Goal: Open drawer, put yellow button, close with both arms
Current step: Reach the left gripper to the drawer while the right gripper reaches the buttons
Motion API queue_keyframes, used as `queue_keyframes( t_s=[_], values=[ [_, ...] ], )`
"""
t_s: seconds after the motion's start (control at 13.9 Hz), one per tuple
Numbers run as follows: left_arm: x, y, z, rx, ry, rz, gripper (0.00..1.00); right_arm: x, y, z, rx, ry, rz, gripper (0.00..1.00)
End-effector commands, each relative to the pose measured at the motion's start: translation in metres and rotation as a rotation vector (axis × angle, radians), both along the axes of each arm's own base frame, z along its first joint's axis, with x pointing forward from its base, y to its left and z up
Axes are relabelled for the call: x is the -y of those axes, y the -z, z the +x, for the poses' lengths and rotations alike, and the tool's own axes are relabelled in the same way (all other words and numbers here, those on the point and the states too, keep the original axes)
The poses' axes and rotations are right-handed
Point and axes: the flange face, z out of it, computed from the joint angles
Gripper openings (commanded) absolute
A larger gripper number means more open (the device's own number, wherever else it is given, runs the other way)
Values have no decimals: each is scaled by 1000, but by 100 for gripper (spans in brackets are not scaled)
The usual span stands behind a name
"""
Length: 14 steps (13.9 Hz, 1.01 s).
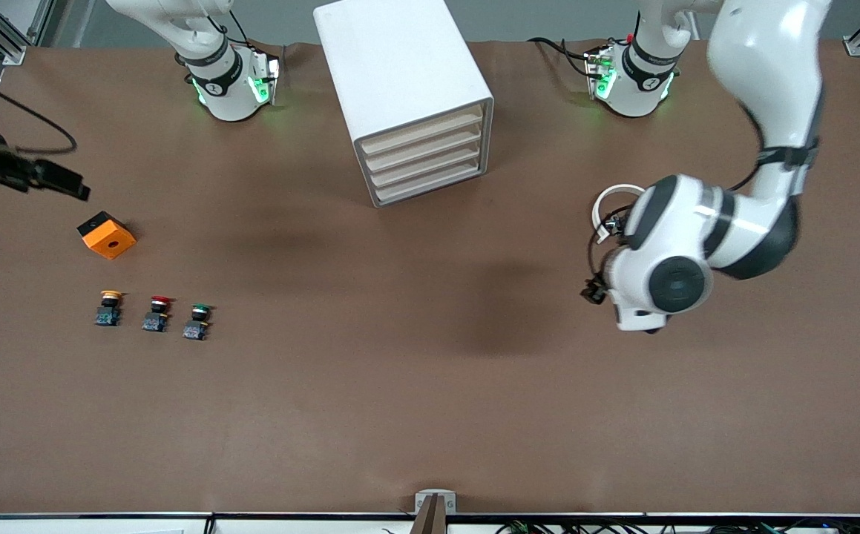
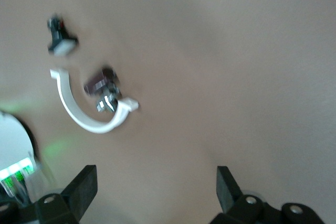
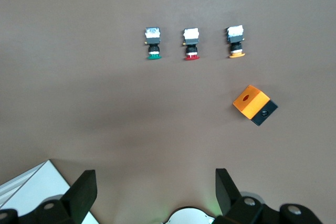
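The white cabinet (image 1: pixel 400 67) stands at the middle of the table's robot edge; a corner of it shows in the right wrist view (image 3: pixel 29 192). Its topmost drawer (image 1: pixel 422 126) is shut. The yellow button (image 1: pixel 110 305) lies on its side at the right arm's end of the table, at the end of a row of three, and also shows in the right wrist view (image 3: pixel 235 41). My right gripper (image 3: pixel 154 187) is open and empty, high over that end of the table. My left gripper (image 2: pixel 156 187) is open and empty over bare table toward the left arm's end, hidden under its wrist in the front view.
A red-capped button (image 1: pixel 156 313) and a green-capped button (image 1: pixel 198 320) lie in the row beside the yellow one. An orange box with a hole (image 1: pixel 107 234) lies farther from the front camera than the row. Three lower drawers (image 1: pixel 426 174) are shut.
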Motion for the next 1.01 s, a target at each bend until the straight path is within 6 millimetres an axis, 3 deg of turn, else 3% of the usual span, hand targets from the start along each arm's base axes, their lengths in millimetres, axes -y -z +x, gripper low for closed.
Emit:
queue_keyframes(
  t_s=[0.0, 0.22, 0.29, 0.5, 0.65, 0.86, 0.94],
  values=[
    [57, 29, -20, -16, -202, 129, 100, 17, 34, 25, -58, 30, -3, 100],
    [84, 42, -43, -195, -590, 185, 100, 22, 41, 40, 20, 24, -47, 100],
    [89, 41, -52, -272, -639, 210, 100, 29, 54, 43, 20, 33, -52, 100],
    [109, 21, -80, -490, -699, 253, 100, 62, 108, 61, 56, 51, -51, 100],
    [121, 14, -83, -605, -808, 250, 100, 93, 158, 62, 108, 7, -44, 100],
    [138, 15, -94, -641, -868, 314, 100, 105, 224, 60, 194, 0, -57, 100],
    [148, 14, -100, -656, -860, 309, 98, 117, 246, 59, 216, 1, -61, 100]
  ],
)
